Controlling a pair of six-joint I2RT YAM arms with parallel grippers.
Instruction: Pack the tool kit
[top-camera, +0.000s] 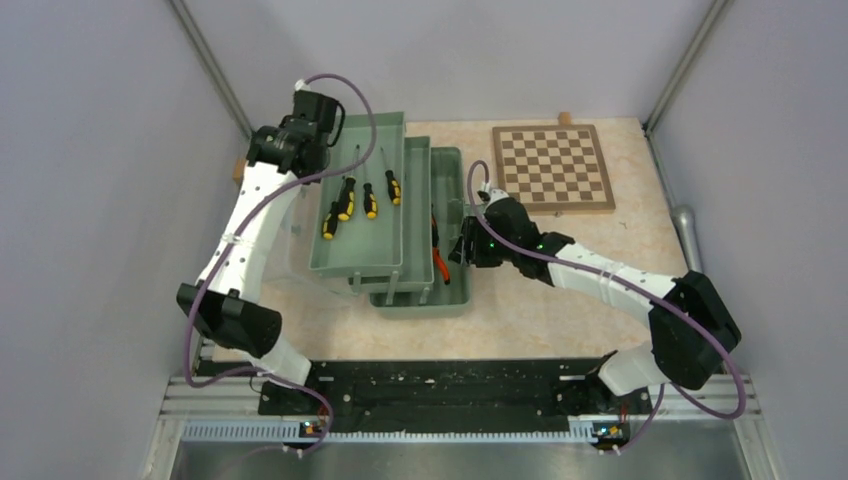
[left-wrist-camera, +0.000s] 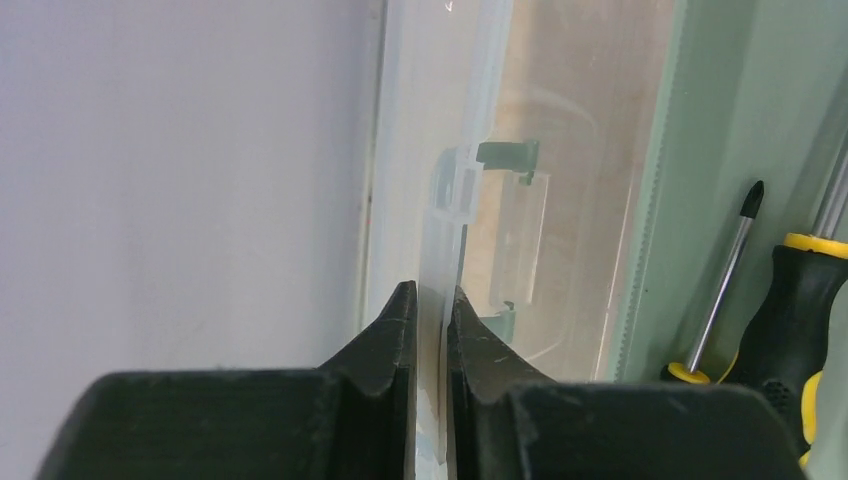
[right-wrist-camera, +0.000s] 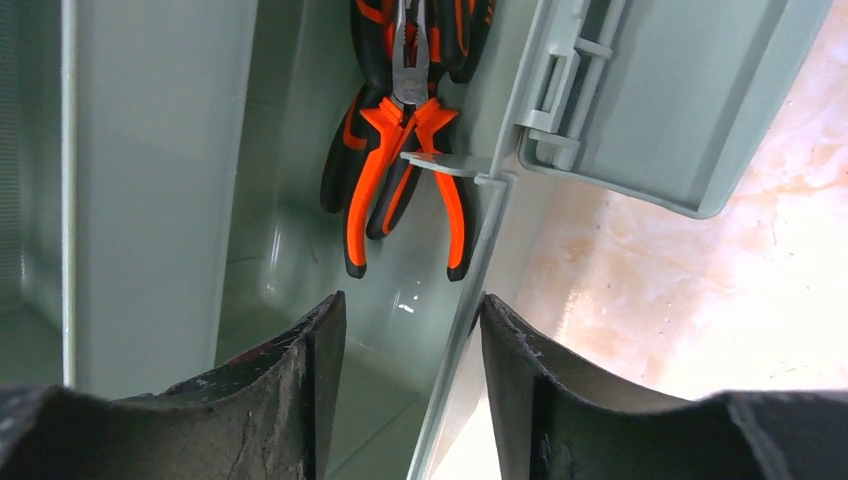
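The pale-green toolbox (top-camera: 455, 292) lies open mid-table. A tray (top-camera: 385, 255) rests across its left side and carries several yellow-black screwdrivers (top-camera: 347, 198). Two screwdrivers show at the right of the left wrist view. Orange-handled pliers (right-wrist-camera: 400, 150) lie inside the box, also visible from above (top-camera: 437, 250). My left gripper (top-camera: 305, 140) (left-wrist-camera: 432, 295) is shut on the edge of the translucent lid (left-wrist-camera: 520, 230) (top-camera: 292, 235). My right gripper (top-camera: 462, 248) (right-wrist-camera: 410, 300) is open and straddles the box's right wall (right-wrist-camera: 470, 270) without pinching it.
A wooden chessboard (top-camera: 553, 167) lies at the back right with a small wooden block (top-camera: 565, 118) behind it. The enclosure wall (left-wrist-camera: 180, 180) stands close beside the lid on the left. A grey pipe (top-camera: 685, 228) runs along the right edge.
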